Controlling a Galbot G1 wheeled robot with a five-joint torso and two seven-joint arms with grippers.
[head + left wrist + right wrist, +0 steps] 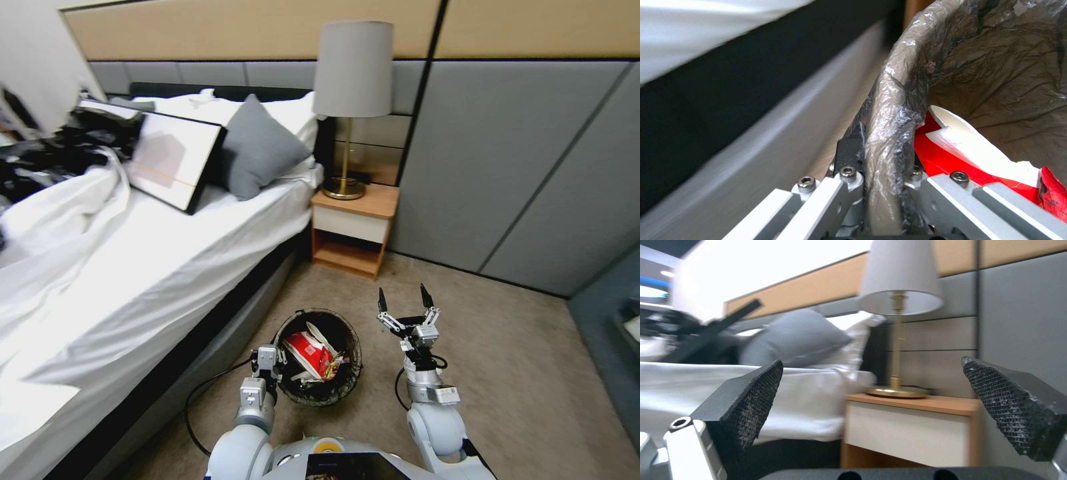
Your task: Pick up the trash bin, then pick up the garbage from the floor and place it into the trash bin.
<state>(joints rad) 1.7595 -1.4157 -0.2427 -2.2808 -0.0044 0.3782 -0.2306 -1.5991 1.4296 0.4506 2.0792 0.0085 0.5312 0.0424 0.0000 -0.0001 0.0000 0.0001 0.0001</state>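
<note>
trash bin [320, 360] holding garbage [308, 353], left pincer [876, 173] clamping rim

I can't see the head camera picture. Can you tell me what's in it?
The robot's left gripper clamps the rim of the trash bin, which holds red-and-white garbage. Its right gripper hangs open over the carpet, beside a bed and a nightstand with a lamp.

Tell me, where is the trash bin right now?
In the head view the trash bin sits low in the middle, beside the bed, in front of the nightstand. The left hand is clamped on its rim.
</note>
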